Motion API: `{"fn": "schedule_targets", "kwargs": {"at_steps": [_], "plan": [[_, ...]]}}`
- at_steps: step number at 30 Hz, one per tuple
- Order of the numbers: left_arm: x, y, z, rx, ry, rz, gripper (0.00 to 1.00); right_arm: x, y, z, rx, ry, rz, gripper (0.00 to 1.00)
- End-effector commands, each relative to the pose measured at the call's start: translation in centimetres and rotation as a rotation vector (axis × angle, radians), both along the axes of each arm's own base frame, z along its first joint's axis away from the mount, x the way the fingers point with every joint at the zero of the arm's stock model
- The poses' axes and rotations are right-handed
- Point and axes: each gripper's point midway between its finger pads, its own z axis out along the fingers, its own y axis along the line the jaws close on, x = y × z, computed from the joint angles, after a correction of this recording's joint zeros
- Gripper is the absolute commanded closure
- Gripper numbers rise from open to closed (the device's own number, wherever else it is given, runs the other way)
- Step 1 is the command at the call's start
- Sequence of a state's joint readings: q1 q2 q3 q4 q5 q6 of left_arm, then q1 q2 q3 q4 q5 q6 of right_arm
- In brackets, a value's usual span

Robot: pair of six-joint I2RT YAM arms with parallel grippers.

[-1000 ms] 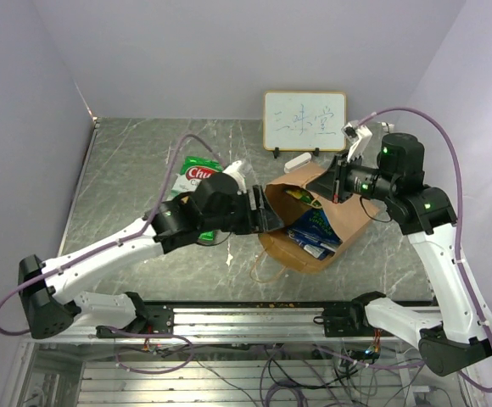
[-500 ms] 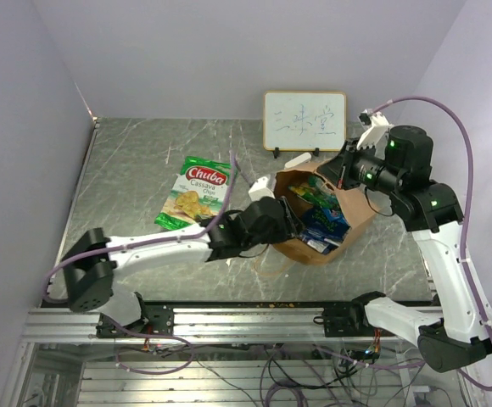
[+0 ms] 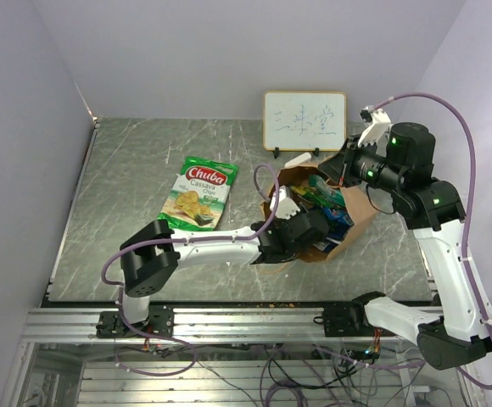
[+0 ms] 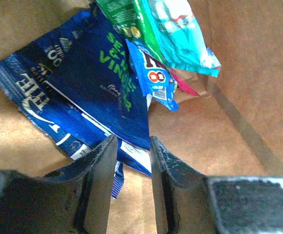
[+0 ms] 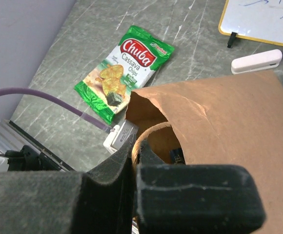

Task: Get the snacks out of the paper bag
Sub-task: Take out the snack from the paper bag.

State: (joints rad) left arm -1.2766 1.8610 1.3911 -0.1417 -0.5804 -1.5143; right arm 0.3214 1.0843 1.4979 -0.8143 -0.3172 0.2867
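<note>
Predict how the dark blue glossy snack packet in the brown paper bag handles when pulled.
Likely floppy: the dark blue glossy snack packet looks thin and creased. Probably slippery, given its sheen. Pulling it from the brown paper bag may drag the green glossy packet lying over it.

paper bag (image 5: 229, 112): matt brown kraft paper, creased | Chuba bag (image 5: 124, 73): glossy green film, wrinkled | dark blue packet (image 4: 92, 83): glossy film, crumpled | teal packet (image 4: 180, 29): shiny plastic film | surface (image 3: 127, 170): smooth grey marbled stone look, faint sheen | left gripper (image 4: 131, 146): matt black, scuffed pale | whiteboard (image 3: 304, 120): smooth white face, light wood-look frame
</note>
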Motion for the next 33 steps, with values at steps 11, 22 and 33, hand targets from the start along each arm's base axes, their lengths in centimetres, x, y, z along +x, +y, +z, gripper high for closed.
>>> {"fn": "schedule_targets", "kwargs": {"at_steps": [11,22,33], "plan": [[1.0,3.0,-3.6,0.105,0.117,0.258,0.56,-1.0,0.0,1.5,0.022,-0.049,0.018,1.0],[2.4,2.5,-4.3,0.139,0.096,0.254,0.57,-1.1,0.0,1.8,0.032,-0.045,0.011,1.0],[2.6,3.5,-0.6,0.125,0.061,0.239,0.52,-1.6,-0.6,1.6,0.015,-0.046,-0.006,1.0]]}}
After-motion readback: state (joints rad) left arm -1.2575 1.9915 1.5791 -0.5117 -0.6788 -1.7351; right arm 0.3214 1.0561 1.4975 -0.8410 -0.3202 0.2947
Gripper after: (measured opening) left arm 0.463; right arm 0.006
